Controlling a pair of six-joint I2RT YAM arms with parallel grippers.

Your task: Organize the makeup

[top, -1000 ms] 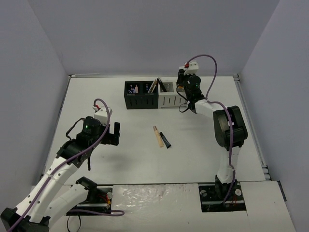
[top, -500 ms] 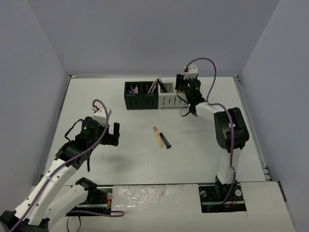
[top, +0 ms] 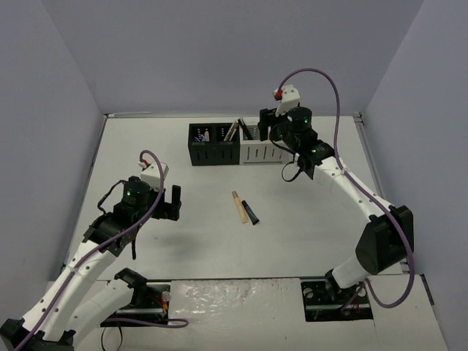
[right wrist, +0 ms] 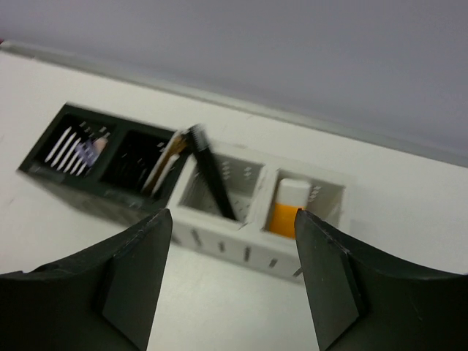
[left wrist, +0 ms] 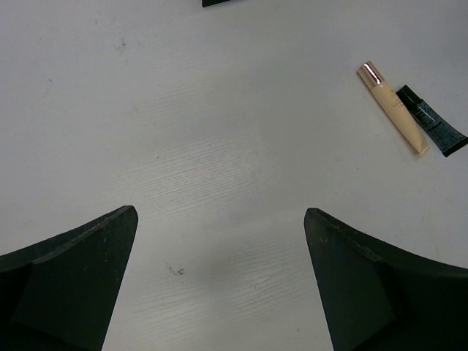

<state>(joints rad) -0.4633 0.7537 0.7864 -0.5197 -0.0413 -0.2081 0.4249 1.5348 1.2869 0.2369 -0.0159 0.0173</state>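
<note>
- I took the white organizer box as my reference. The cream tube and the black tube lay flat on the table, well in front of it on the arm-base side. They were just beside each other, and I could not tell whether they touched.
- The left gripper hung spread to its widest and empty. It was well apart from the white organizer box, off toward its front left, with both tubes ahead of its fingers.
- The right gripper hovered near the front of the white organizer box, jaws parted with nothing between them.
- Inside that box an orange tube stood in the right compartment. A black pencil leaned in the left one, tipped toward the black organizer box that adjoined it on the left.
- I judged the cream tube light, rigid and glossy, so likely to roll or slip out of a pinch. I would have taken it across the middle of the barrel, jaws square to its length, and kept off the metallic cap.
- The black tube looked flat and soft-walled, and a hard squeeze could dent it. I would have gripped it lightly across its narrow width near the middle.
- With the two lying so close, I expected a finger lowered between them to nudge the neighbour.
</note>
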